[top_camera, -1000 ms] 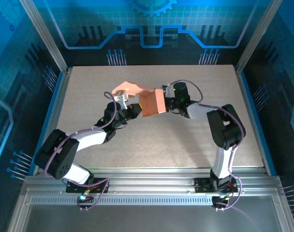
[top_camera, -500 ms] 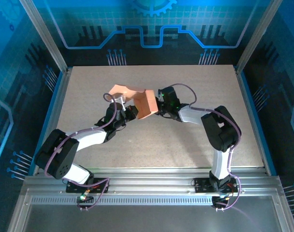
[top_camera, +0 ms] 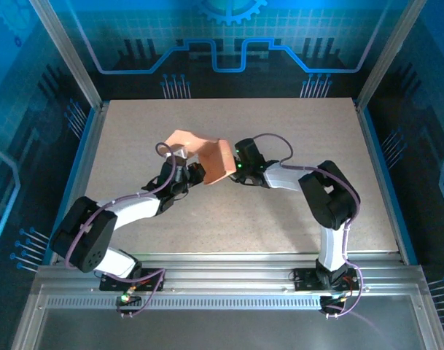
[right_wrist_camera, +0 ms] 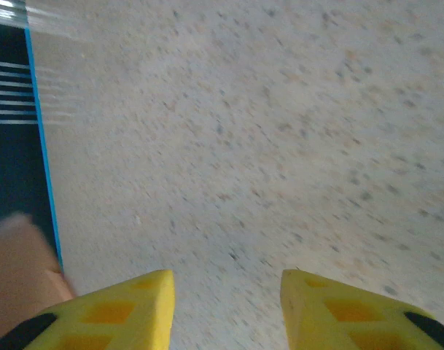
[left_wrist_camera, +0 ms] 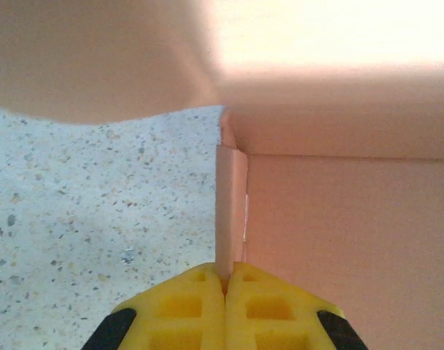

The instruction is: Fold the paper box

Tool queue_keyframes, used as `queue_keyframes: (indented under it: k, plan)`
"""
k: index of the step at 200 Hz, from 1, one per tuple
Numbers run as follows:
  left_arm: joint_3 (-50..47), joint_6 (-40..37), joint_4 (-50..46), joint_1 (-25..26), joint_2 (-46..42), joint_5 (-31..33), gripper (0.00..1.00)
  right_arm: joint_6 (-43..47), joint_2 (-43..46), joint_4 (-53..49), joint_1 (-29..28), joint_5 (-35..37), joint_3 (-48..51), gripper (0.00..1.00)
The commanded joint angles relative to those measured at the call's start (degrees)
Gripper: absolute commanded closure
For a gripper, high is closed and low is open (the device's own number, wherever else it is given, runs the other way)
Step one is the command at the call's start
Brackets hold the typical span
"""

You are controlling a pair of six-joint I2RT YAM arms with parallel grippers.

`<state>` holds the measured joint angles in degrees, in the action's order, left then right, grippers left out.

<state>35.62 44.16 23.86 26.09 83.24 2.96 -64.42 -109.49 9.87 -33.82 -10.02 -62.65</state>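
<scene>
The thin salmon-pink cardboard paper box [top_camera: 207,154] hangs half-formed above mid-desk [top_camera: 294,219], its walls raised and its rounded flaps not yet tucked. The left hand [left_wrist_camera: 225,281], reaching toward 2 o'clock, pinches a narrow panel edge. At the box's 3 o'clock, the right hand [right_wrist_camera: 227,288] hangs parted and empty.

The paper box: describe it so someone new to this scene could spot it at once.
Start at the speckled beige table inside the blue enclosure and look near its middle, where the left arm and right arm meet. The paper box is the half-folded cardboard there, a flap pinched in the shut left tool. It is the sole salmon-pink thing among black-and-white arms.
</scene>
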Motion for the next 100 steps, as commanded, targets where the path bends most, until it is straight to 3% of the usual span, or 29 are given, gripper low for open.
queue_keyframes:
  k: [1, 28, 49, 100]
  plan:
    - [1.52, -1.22, 2.15, -0.99, -3.02, -1.29, 1.0, 2.71, 5.35, -0.27, 2.56, -5.74, 3.16, 0.51]
    - [1.84, -2.98, -2.14, -2.61, -4.44, -0.92, 1.0, 3.4, 9.25, -1.59, 7.81, -4.99, 7.85, 0.4]
    - [5.45, -7.36, -12.19, -3.29, -3.67, 0.01, 1.0, 4.73, 12.98, -3.41, 11.43, -3.17, 11.49, 0.39]
    - [12.42, -14.19, -29.87, -3.1, 0.4, 5.98, 1.0, 20.5, 24.79, -14.85, 13.02, 7.45, 11.53, 0.38]
